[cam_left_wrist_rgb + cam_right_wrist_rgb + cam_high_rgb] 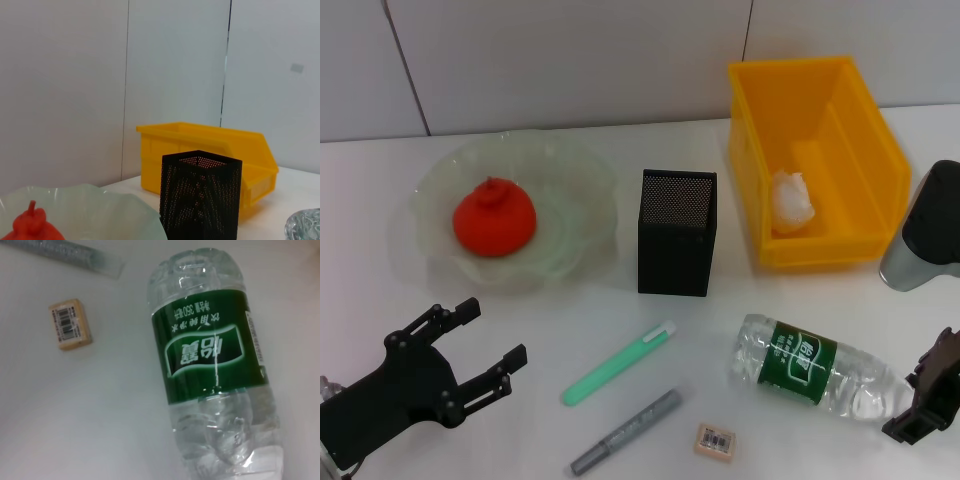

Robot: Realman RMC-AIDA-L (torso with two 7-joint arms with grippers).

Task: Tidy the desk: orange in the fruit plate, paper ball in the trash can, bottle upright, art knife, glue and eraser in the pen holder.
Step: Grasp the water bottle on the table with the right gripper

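Note:
The orange [494,220] lies in the pale-green fruit plate [575,180] at the back left. A white paper ball [791,200] rests inside the yellow trash can [865,140]. The black mesh pen holder [676,232] stands at the centre. In front of it lie the mint-green art knife [618,364], the grey glue stick [625,432] and the tan eraser [714,441]. The bottle [805,365] lies on its side at the front right. My right gripper [928,398] is at its neck end, and the cap is hidden. My left gripper [492,335] hangs open and empty at the front left.
A silver and black part of my right arm shows at the right edge beside the trash can. The right wrist view looks down on the bottle [210,355], the eraser [70,330] and the glue [65,250]. A white wall runs behind the table.

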